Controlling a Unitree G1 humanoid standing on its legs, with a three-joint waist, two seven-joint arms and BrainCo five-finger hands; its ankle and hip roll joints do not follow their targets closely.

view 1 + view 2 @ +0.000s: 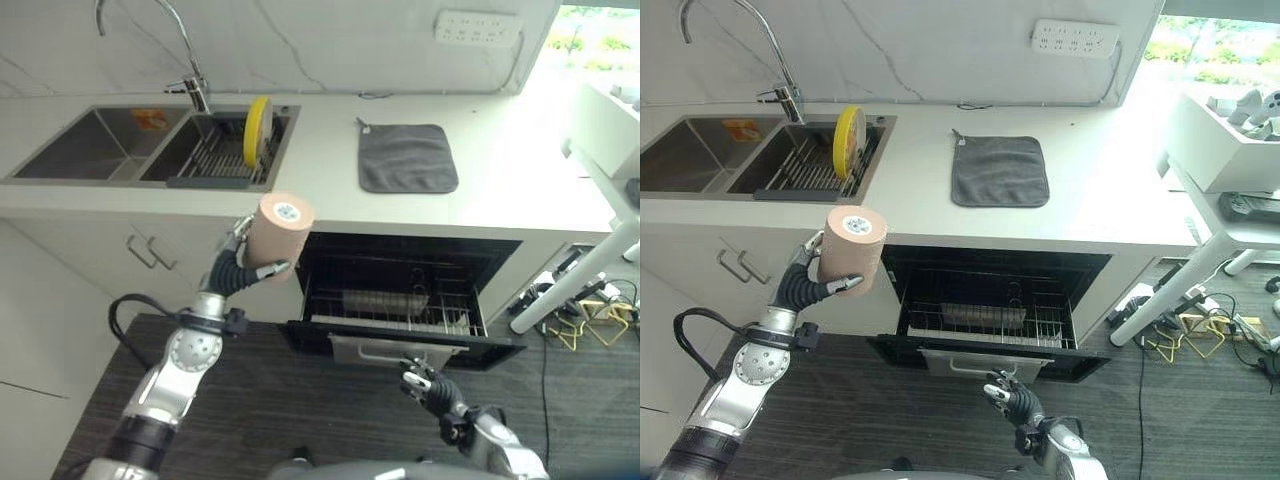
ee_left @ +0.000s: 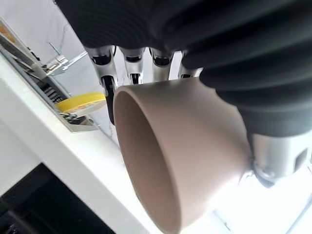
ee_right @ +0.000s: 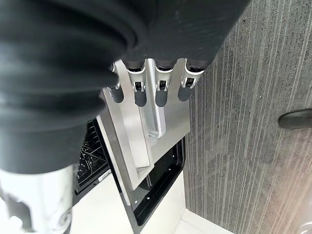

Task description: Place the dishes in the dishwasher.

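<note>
Tan cup [image 1: 279, 228] gripped upside down in left hand [image 1: 234, 268] — raised before the table edge, left of the open dishwasher [image 1: 400, 300]. Right hand [image 1: 1006, 394] hangs empty, fingers relaxed — below the dishwasher door.

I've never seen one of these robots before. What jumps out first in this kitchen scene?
The left hand holds a tan cup up, bottom upward, in front of the counter edge, fingers curled round it. Below the counter the dishwasher stands pulled open, its wire rack showing. A yellow plate stands on edge in the sink rack, and the right hand hangs low before the dishwasher's front.
</note>
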